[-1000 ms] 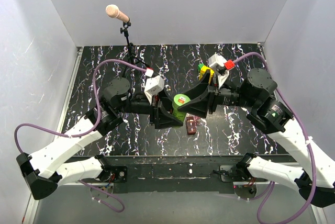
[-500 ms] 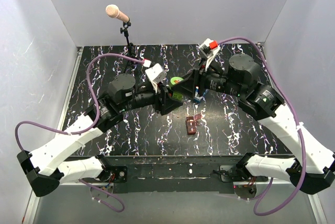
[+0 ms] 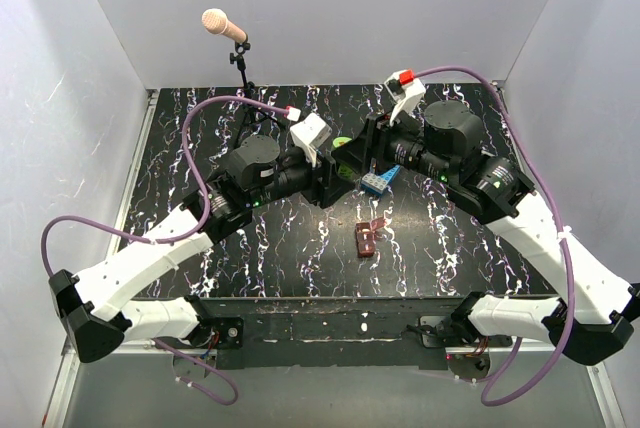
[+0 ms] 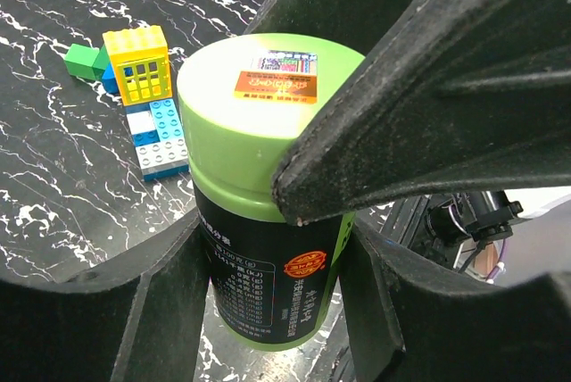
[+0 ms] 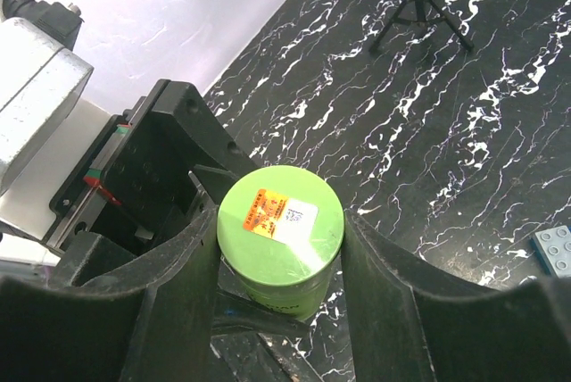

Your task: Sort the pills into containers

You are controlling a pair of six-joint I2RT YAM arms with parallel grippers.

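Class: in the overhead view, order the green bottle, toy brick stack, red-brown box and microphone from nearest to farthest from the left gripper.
1. Green cylindrical bottle: held in the left gripper.
2. Yellow-and-blue toy brick stack: just right of it.
3. Dark red-brown rectangular box: nearer the arm bases.
4. Pink-headed microphone: far back left.
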